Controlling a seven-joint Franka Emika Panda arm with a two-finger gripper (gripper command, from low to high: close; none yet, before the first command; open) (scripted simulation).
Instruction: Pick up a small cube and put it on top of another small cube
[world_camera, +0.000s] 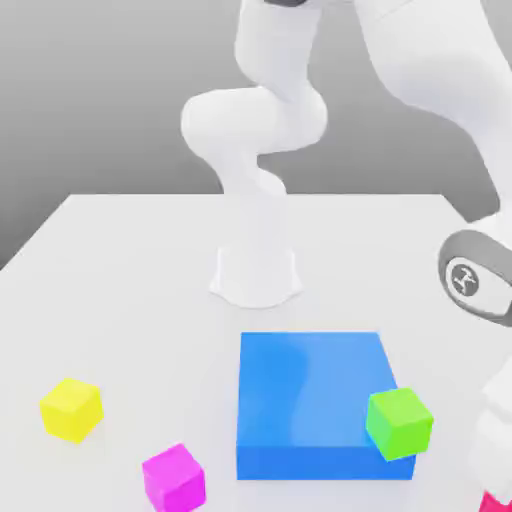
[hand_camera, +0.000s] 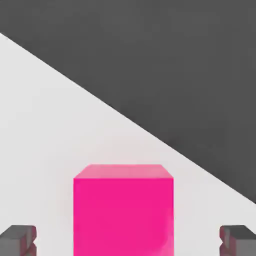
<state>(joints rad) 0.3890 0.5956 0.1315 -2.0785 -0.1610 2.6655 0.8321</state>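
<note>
The white desk (world_camera: 120, 280) spreads wide under everything, flat and matte, with a grey backdrop behind it. The white Franka arm (world_camera: 262, 120) rises from its round base near the desk's middle, loops upward, and comes back down along the exterior view's right edge.

The large flat blue block (world_camera: 310, 400) is the handy landmark, lying just in front of the arm's base. A small lime-green cube (world_camera: 399, 423) shows at the blue block's front corner on the exterior view's right; whether it sits on the block or on the desk beside it I cannot tell. A small magenta cube (world_camera: 174, 477) stands on the desk off the block's front corner on the exterior view's left, close to it but apart. A small yellow cube (world_camera: 71, 409) sits further out on that same side, well clear of the block.

A small hot-pink cube (hand_camera: 123, 210) rests on the desk, and in the exterior view a sliver of it peeks out well past the blue block's right side, under the arm's lower end. The gripper (hand_camera: 128, 240) is spread as wide as it goes, its two dark fingertips (hand_camera: 20, 239) flanking the hot-pink cube with clear gaps either side, holding nothing.
</note>
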